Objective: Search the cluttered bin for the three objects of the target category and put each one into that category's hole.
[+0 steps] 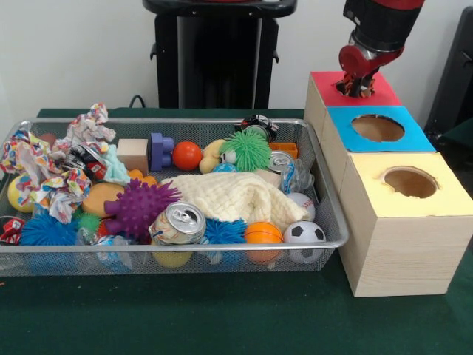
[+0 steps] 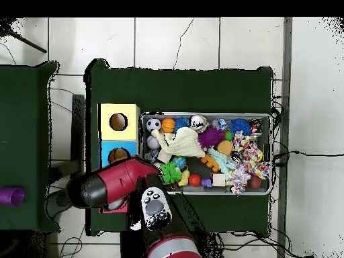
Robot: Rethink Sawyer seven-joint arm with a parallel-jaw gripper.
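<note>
the red arm's gripper [image 1: 357, 87] dips into the hole of the red box [image 1: 384, 90] beside the cluttered mesh bin [image 1: 325, 194], finger state impossible to tell.

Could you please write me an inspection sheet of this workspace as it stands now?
Surface: green table cloth, bare in front of the bin.
Job's things: wire mesh bin, full; wooden box with red top, blue top and yellow top, the blue and yellow holes empty.
Clutter: cream cloth, purple spiky ball, drink can, soccer ball, orange ball.
Grippers: gripper down at the red top; open or shut cannot be told.
Cables: several on the tiled floor beside the table.
Surroundings: black pedestal, white wall.
</note>
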